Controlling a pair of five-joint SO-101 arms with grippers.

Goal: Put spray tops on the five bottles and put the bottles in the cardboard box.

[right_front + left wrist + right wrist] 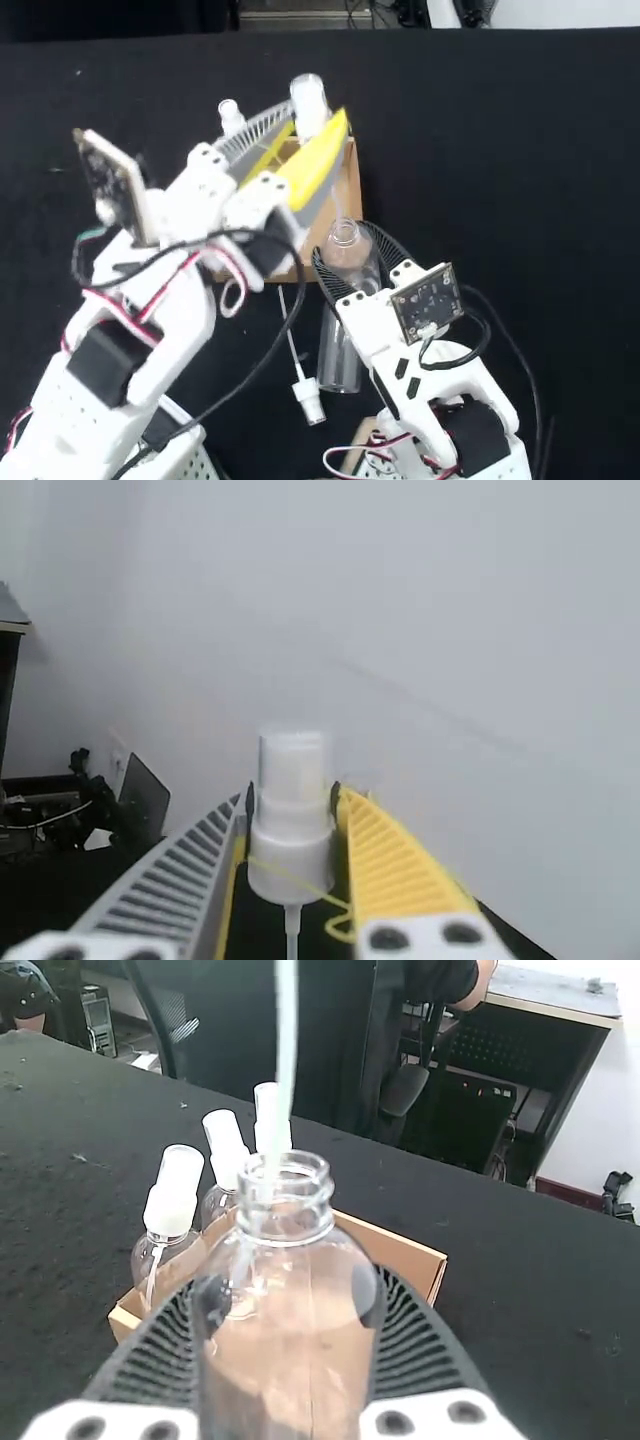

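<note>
My left gripper (291, 810) is shut on a white spray top (292, 815), held between its grey and yellow fingers; it hangs over the cardboard box (337, 195). The top's thin dip tube (285, 1060) runs down into the open neck of a clear bottle (290, 1290). My right gripper (285, 1305) is shut on that bottle, upright just in front of the box (400, 1250). From above, the bottle (345, 250) stands between black fingers and the spray top (308, 100) is higher and farther back. Three capped bottles (175, 1210) stand in the box.
A loose spray top (310, 400) with its long tube lies on the black table (520, 150) between the two arm bases. Cables trail from both arms near the front edge. The table's right and far-left parts are open black cloth.
</note>
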